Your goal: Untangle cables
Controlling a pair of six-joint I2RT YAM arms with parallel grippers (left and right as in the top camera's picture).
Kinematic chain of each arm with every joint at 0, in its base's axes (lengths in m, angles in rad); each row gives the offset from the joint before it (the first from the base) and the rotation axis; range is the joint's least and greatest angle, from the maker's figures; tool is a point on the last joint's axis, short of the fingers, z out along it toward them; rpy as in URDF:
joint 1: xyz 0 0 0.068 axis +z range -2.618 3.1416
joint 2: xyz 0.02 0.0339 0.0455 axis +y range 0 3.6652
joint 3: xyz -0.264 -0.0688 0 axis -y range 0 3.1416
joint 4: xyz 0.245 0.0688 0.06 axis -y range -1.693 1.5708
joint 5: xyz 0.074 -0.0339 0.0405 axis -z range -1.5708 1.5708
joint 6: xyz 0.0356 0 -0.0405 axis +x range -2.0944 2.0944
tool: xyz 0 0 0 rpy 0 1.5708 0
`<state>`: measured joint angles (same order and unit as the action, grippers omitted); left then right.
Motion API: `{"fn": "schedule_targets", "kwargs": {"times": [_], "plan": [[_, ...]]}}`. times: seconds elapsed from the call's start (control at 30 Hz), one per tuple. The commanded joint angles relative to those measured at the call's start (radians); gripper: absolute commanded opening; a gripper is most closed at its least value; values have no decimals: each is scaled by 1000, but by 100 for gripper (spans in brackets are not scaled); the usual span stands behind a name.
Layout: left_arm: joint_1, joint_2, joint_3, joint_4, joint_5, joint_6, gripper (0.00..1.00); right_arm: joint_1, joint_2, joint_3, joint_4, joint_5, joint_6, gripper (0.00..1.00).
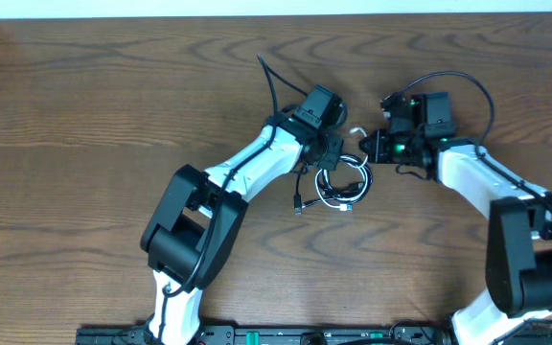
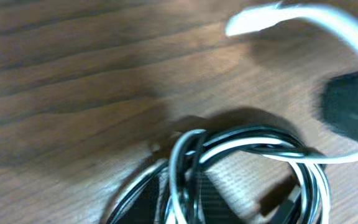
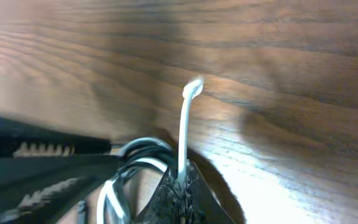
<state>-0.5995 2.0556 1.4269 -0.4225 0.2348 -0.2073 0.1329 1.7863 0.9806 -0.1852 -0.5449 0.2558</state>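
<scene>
The thin, flexible white cord (image 3: 183, 130) lay wound together with the longer thin black cord (image 2: 260, 129) in one small coil near the middle of the brown wood-grain table (image 1: 113, 96), between the two arms. Only a short free length of white rose out of the coil, with its small plug end up in the air. The right claw (image 3: 180, 182) was fully shut on that free length just below the plug, right beside the edge of the coil. The left claw (image 2: 178, 202) was low over the opposite side of the coil, with black and white strands running across its tips. From where I stood I could not tell whether it had them pinched or merely straddled them. To my mind the step in hand was drawing the white end clear, and doing it well would hinge on the left claw pinning the black loops alone. If white strands were trapped there too, the pull would likely just tighten the knot or drag the whole bundle along. A slow pull up and away from the left arm looked safest, easing off if the coil lifted with it.
</scene>
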Motion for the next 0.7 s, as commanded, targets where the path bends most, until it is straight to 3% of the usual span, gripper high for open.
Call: {"fn": "schedule_targets", "kwargs": {"times": [0.0, 0.67], "plan": [[15, 16, -11, -10, -5, 3, 40, -27, -63, 5, -25, -115, -13, 1], [7, 41, -17, -48, 69, 4, 38, 24, -61, 3, -264, -142, -19, 1]]}}
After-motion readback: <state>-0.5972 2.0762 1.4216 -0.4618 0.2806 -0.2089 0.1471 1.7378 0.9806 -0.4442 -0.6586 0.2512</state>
